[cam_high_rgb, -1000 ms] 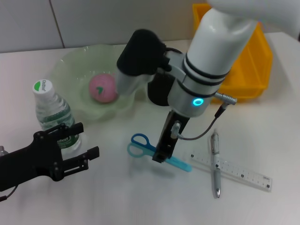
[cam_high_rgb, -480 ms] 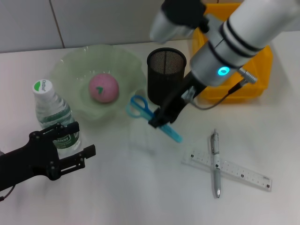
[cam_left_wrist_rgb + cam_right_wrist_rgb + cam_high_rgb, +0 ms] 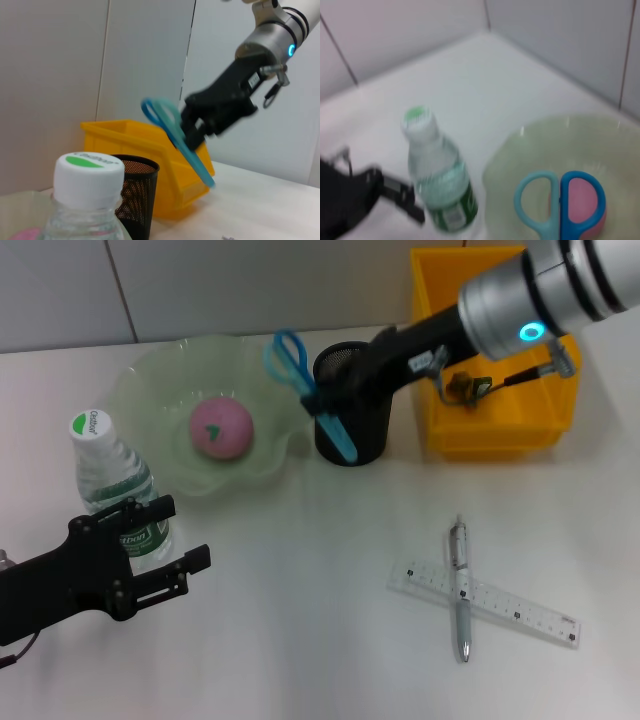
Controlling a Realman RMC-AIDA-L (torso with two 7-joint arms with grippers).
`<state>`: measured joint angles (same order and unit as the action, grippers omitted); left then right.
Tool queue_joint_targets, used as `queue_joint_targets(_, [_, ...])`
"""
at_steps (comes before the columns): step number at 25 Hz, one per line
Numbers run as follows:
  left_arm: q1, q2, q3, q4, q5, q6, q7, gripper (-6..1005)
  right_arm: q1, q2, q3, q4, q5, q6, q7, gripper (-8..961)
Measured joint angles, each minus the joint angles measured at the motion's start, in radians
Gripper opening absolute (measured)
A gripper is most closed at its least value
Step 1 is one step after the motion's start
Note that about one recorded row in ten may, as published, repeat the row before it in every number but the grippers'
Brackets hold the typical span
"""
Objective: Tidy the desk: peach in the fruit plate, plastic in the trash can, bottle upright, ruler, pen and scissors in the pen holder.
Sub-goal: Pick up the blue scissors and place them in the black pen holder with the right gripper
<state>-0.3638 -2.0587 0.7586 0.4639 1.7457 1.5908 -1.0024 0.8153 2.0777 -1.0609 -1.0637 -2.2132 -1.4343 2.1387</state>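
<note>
My right gripper is shut on the blue scissors and holds them tilted in the air by the left rim of the black mesh pen holder, handles up. The pink peach lies in the green fruit plate. Upright at the left stands the bottle, with my open left gripper just in front of it. The pen lies across the clear ruler on the table at the right. The bottle and ruler are plastic. The right wrist view looks down past the scissors' handles onto the peach.
A yellow bin stands behind and right of the pen holder, under my right arm. In the left wrist view the bottle cap fills the foreground, with the pen holder and bin beyond it.
My right gripper lifted the scissors off the table and carried them back and up to the pen holder's left rim. The left gripper stayed by the bottle.
</note>
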Motion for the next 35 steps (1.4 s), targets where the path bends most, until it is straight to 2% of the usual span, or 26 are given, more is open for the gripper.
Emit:
queue_joint_targets(6, [-0.005,-0.001,0.0,0.001,-0.001,0.006,-0.006,784,-0.058,-0.001,0.096,0.007,0.144,0.063,-0.122,259])
queue_joint_targets(11, [-0.012,-0.004,0.001,0.001,-0.01,0.008,-0.006,784,-0.102,-0.001,0.123,0.049,0.266,0.168,-0.224,263])
queue_joint_targets(22, [-0.016,-0.005,0.001,0.001,-0.031,0.028,0.022,785,-0.116,0.002,0.123,0.256,0.44,0.334,-0.449,271])
queue_joint_targets(35, [-0.022,-0.008,0.005,-0.008,-0.053,0.078,0.021,785,-0.117,0.002,0.115,0.366,0.499,0.412,-0.569,281])
